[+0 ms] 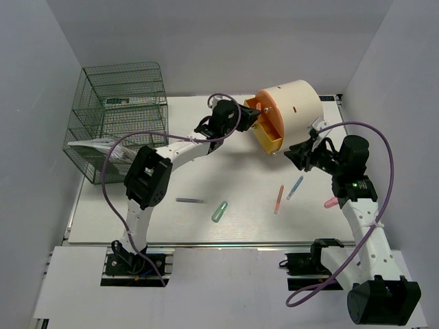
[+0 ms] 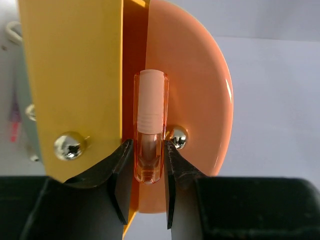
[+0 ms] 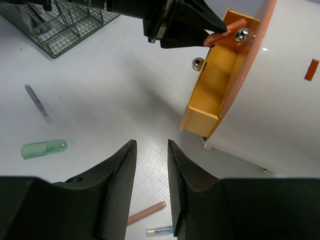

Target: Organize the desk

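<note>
Left pincer clamps an orange tube; right pincer stands apart, empty, above the white desk between grey walls.

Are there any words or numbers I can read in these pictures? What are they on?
No, none can be read.
Paper in the green rack: too small to tell if anything is printed on it.
Orange tube, yellow drawer, cream cylinder: no writing shows.
</note>
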{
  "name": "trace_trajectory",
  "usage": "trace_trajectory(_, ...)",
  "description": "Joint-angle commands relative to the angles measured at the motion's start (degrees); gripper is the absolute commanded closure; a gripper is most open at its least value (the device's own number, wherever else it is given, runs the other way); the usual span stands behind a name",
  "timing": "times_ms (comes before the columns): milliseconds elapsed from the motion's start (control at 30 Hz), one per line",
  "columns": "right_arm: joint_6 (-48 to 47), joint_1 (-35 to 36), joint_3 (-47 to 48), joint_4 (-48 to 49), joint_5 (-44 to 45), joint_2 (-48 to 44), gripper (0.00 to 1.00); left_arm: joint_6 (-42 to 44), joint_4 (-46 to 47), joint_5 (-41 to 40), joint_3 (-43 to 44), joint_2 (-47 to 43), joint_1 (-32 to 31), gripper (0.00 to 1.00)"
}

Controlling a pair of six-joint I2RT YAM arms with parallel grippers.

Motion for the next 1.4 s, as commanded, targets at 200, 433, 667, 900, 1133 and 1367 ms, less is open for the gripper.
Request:
trace_trajectory(200, -0.5, -0.3, 0.0, 1.2, -0.2, -1.0, 0.63, -5.8, 3.5, 4.9, 3.9, 0.7, 0.0, 0.93)
trace_trajectory(433, -0.5, -0.4, -0.1, 1.3, 0.0, -0.9, 0.63, -6.0, 4.5, 6.1, 3.1, 0.6, 0.0, 0.66)
trace_trajectory(667, -0.6, -0.2, -0.1, 1.1, -0.3, -1.0, 0.62, -5.9, 5.1, 7.0, 3.4, -0.1, 0.6, 0.55)
trace_trajectory(900, -0.7, -0.4, 0.0, 1.1, -0.4, -0.7, 0.59, -5.9, 6.1, 7.7, 1.6, -1.6, 1.1, 0.53)
trace_trajectory(1133, -0.8, -0.4, -0.2, 0.9, -0.5, -0.4, 0.59, -5.6, 6.7, 9.0, 0.2, -3.9, 1.1, 0.51)
trace_trajectory(1367, -0.9, -0.4, -0.4, 1.0, -0.3, -0.4, 0.59, -5.9, 8.2, 11.3, -1.7, -4.5, 1.6, 0.47)
